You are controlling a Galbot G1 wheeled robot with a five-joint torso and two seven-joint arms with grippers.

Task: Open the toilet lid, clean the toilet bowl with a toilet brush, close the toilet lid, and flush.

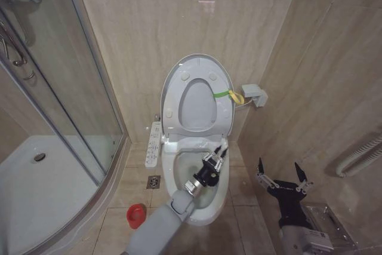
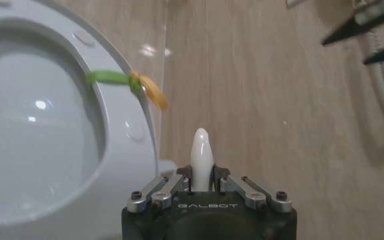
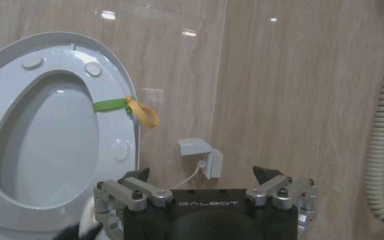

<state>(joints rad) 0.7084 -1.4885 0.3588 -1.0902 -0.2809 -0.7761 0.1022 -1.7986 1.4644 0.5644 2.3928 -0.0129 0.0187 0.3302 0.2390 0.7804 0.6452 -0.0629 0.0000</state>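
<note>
Toilet lid (image 1: 197,97) already up at 12 o'clock. Left end effector (image 1: 219,151) over toilet bowl (image 1: 197,207), pinching toilet brush (image 2: 199,156): cleaning stage. Right end effector (image 1: 282,174) spread, idle at 4 o'clock. Closing, flushing left.

one toilet lid (image 1: 197,97), one toilet bowl (image 1: 179,174), one red holder cup (image 1: 136,215), two hands.

glossy white plastic toilet lid (image 1: 197,97), shiny smooth ceramic toilet bowl (image 1: 206,212), polished beige wall tiles (image 1: 143,22), clear glass shower door (image 1: 65,76), matt black left claw (image 1: 218,152) with metal links
</note>
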